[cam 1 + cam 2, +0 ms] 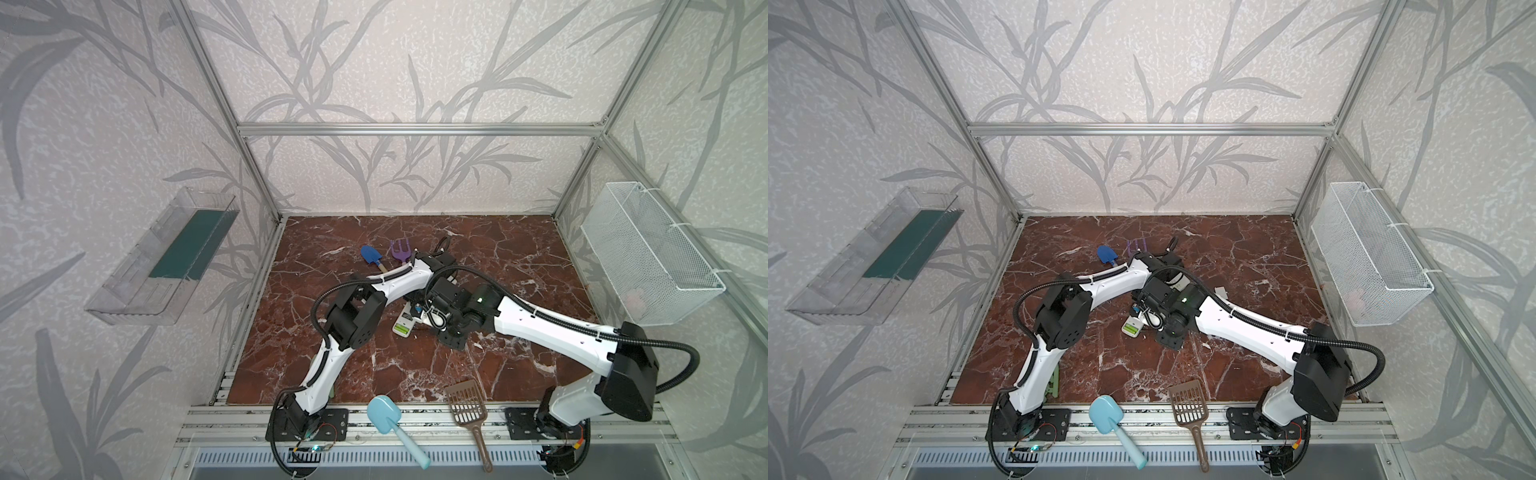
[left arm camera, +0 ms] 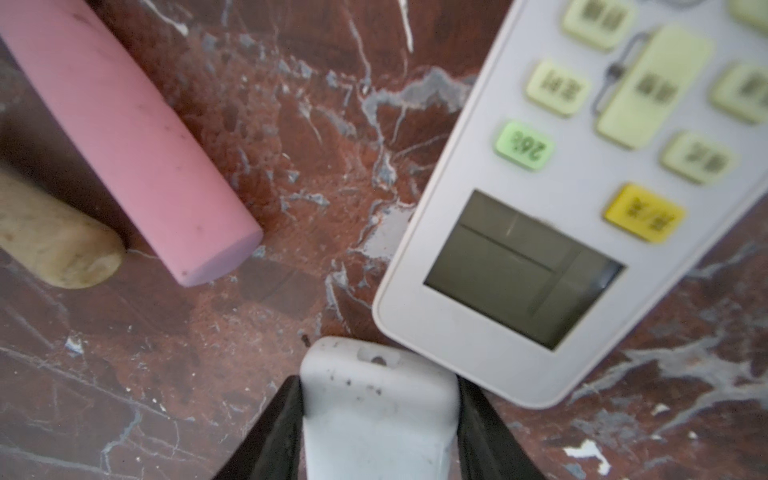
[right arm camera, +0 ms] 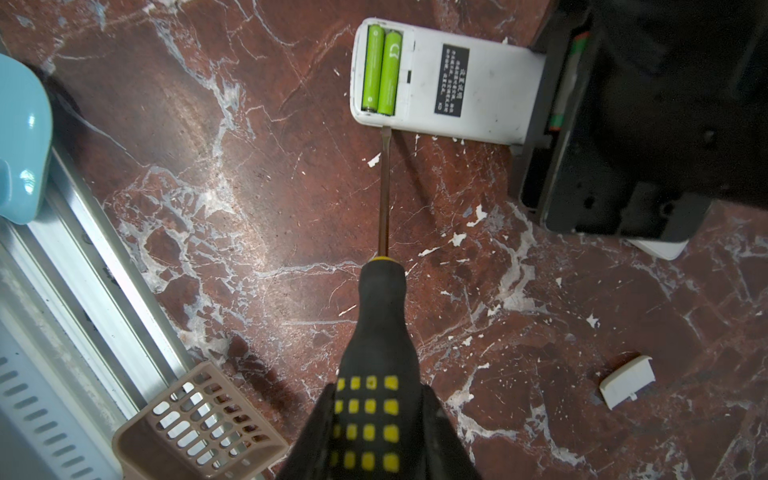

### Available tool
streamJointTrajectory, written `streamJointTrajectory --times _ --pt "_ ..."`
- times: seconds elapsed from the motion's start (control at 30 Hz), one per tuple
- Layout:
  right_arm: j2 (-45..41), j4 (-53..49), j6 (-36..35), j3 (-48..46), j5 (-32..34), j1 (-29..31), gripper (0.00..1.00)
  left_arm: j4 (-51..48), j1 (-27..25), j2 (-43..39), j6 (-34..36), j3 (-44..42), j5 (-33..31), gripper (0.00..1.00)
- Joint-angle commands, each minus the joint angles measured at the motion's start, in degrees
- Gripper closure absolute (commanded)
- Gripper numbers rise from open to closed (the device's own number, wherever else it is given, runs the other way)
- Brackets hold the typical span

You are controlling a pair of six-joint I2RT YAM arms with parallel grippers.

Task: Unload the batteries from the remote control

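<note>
On the left, the left gripper point(image 2: 378, 386) is closed around one end of the white remote control point(image 3: 469, 79). Its two black fingers point(image 2: 274, 415) press on both sides of the body. A pink handle point(image 2: 124, 137) and a second remote point(image 2: 561, 208), face up, lie near it on the marble table point(image 1: 498, 257). The remote control is back side up near the middle of the table, and its compartment is open. The two lime-green batteries point(image 3: 382, 68) sit side by side inside, at the end away from the left gripper. On the right, the right gripper point(image 3: 376, 399) clamps the black and yellow handle of a screwdriver point(image 3: 380, 324). The blade tip is at the edge of the remote control, just beside the batteries. The white battery cover point(image 3: 627, 381) lies well apart on the table.
</note>
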Motion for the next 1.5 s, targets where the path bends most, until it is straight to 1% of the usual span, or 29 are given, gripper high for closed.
streamJointTrajectory --times 0.0,0.17,0.27,0.33,0.43,0.57,0.7,0.83,0.9,1.17,1.3,1.47 --pt "-0.3 0.9 -0.5 1.9 -0.9 -0.1 1.00 -3.7 0.1 1.3 -1.2 -0.8 -1.4 0.56" --pt "-1.6 1.9 -0.6 1.6 -0.3 0.0 1.00 -3.5 0.1 1.4 -0.9 -1.0 -1.1 0.56" --pt "-1.3 1.5 -0.7 1.5 0.1 -0.1 1.00 -3.2 0.1 1.0 -0.8 -1.5 -1.0 0.54" --pt "-1.1 0.9 -0.9 1.6 0.2 -0.1 1.00 -2.9 0.1 0.7 -0.7 -1.9 -0.8 0.47" --pt "-1.4 0.7 -1.1 1.4 0.3 0.0 1.00 -1.6 0.3 -0.1 -0.6 -2.8 0.7 0.42" --pt "-2.2 0.5 -1.5 1.1 0.6 -0.1 1.00 0.0 0.5 -1.3 -0.4 -3.4 3.2 0.31" --pt "-3.3 1.0 -1.6 0.1 1.2 0.0 1.00 1.6 1.5 -2.8 -0.1 -3.7 5.9 0.25" --pt "-4.1 1.0 -1.5 -0.4 2.2 -0.1 1.00 3.7 3.6 -5.1 -0.5 -5.3 8.7 0.23" --pt "-4.1 0.7 -1.9 -0.4 2.3 -0.1 1.00 5.6 5.2 -7.1 -1.1 -7.7 10.8 0.23" --pt "-1.7 -2.2 -3.9 2.5 1.6 -0.3 1.00 15.8 11.1 -15.7 -5.3 -23.0 18.7 0.24" --pt "-0.3 -3.6 -5.2 4.6 1.1 -0.4 1.00 18.3 12.1 -18.6 -6.7 -26.9 19.3 0.24" --pt "1.2 -4.3 -6.9 6.3 2.6 -0.4 1.00 19.9 12.2 -19.6 -6.8 -26.9 20.0 0.24"
